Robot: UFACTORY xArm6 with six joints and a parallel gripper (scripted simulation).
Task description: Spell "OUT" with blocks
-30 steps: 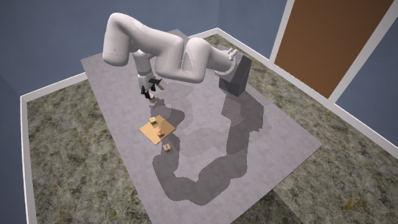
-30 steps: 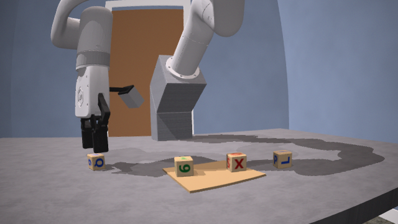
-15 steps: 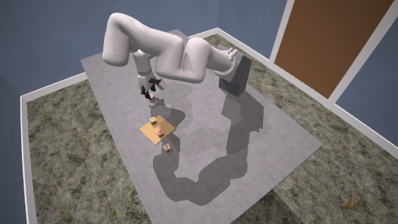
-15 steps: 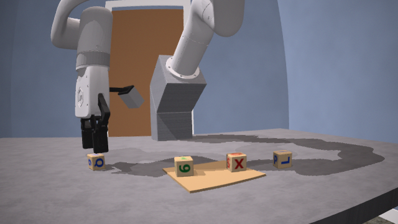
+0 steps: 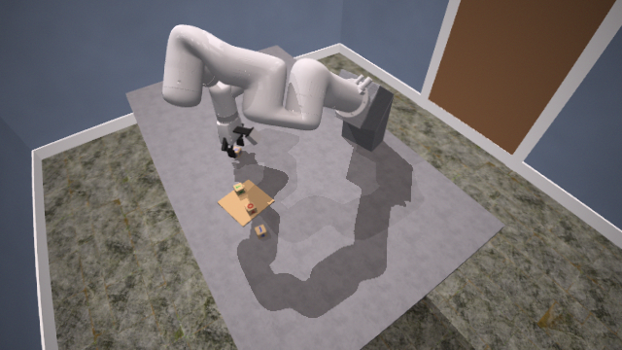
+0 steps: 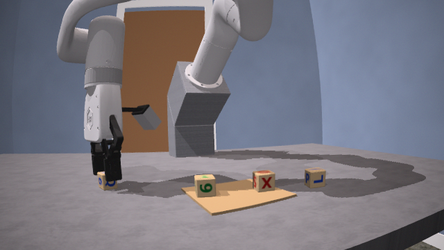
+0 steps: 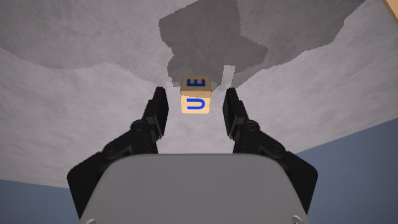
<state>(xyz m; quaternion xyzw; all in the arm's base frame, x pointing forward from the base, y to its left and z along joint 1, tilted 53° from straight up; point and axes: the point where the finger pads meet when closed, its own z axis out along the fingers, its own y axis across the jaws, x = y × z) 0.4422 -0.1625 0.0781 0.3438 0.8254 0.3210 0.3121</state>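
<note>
A wooden block [image 5: 237, 151] [image 6: 106, 182] [image 7: 195, 103] with a blue U on top lies on the grey table, off the mat. My gripper [image 5: 232, 148] [image 6: 106, 173] [image 7: 195, 98] is open and low over it, one finger on each side with gaps; it does not touch the block. The tan mat [image 5: 232, 206] [image 6: 239, 201] carries two blocks: one with a green top [image 5: 238, 188] [image 6: 205, 185] and one with a red top [image 5: 251, 208] [image 6: 263, 180] that shows a red X on its side. A block with blue letters [image 5: 260, 230] [image 6: 315, 178] lies off the mat beyond the red one.
The arm's grey base pedestal [image 5: 367, 119] [image 6: 194, 111] stands at the far side of the table [image 5: 389, 233]. The table's edge shows only at the lower right corner of the exterior view.
</note>
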